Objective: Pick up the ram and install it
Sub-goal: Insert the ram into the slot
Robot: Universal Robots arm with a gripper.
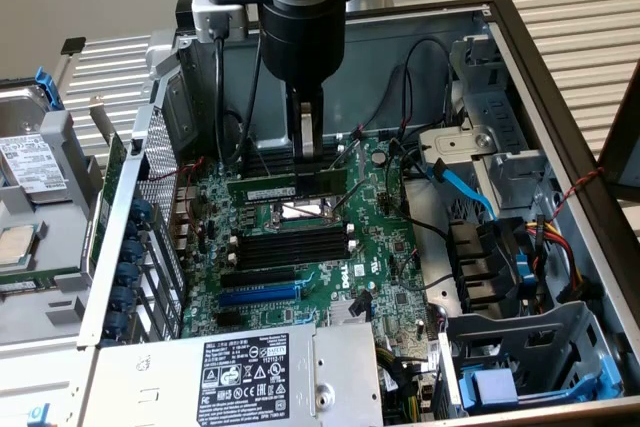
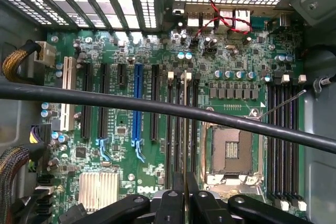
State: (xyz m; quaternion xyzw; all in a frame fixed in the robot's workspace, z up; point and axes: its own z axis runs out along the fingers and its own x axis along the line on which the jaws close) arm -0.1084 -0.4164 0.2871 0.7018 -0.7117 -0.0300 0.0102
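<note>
The ram [image 1: 265,188] is a long green stick with dark chips and a pale label, held level and on edge above the motherboard [image 1: 385,247]. My gripper [image 1: 311,169] comes straight down from the arm and is shut on the ram's upper edge, nearer its end on the exterior view's right. The stick hangs over the bank of black slots [image 1: 290,247] in front of the open CPU socket, with another bank behind the socket. In the wrist view my gripper [image 2: 184,203] points down at the black slots [image 2: 181,124] beside the socket [image 2: 231,150].
A black cable [image 2: 157,106] crosses the wrist view above the board. A blue expansion slot [image 1: 258,296] and the power supply [image 1: 240,377] lie in front. Blue and black cables [image 1: 460,182] and drive cages [image 1: 520,347] crowd the exterior view's right. A hard drive [image 1: 30,162] sits outside the case.
</note>
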